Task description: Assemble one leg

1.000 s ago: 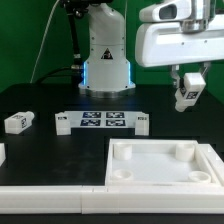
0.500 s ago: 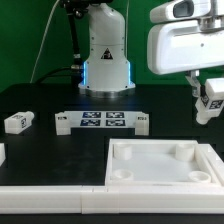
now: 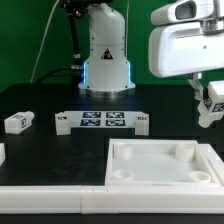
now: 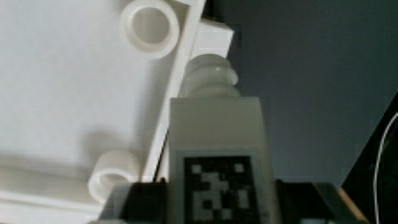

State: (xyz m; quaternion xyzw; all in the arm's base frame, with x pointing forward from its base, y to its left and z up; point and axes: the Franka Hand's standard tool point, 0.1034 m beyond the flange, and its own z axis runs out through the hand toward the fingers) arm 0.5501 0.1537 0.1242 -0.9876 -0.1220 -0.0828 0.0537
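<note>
While the arm is hanging over the exterior view's right, the scene is reading from that view's left as follows: a loose leg is lying on its side on the black table, its square tag facing the camera; the marker board is lying flat near the middle, well apart from that leg and in front of the robot base; the tray is sitting in the foreground, open side up, with round sockets showing in its corners; the gripper is hovering above the table, beyond the tray's far right corner, and is clasping the held leg, which is hanging clear of both tray and table, tilted a little from upright. Seen from the wrist view, the held leg is filling the centre, its tag facing the lens and its ribbed peg pointing away from the gripper; the dark fingers are pressing on its two sides; the tray is lying beneath, beside the peg end, a round socket showing at its corner.
</note>
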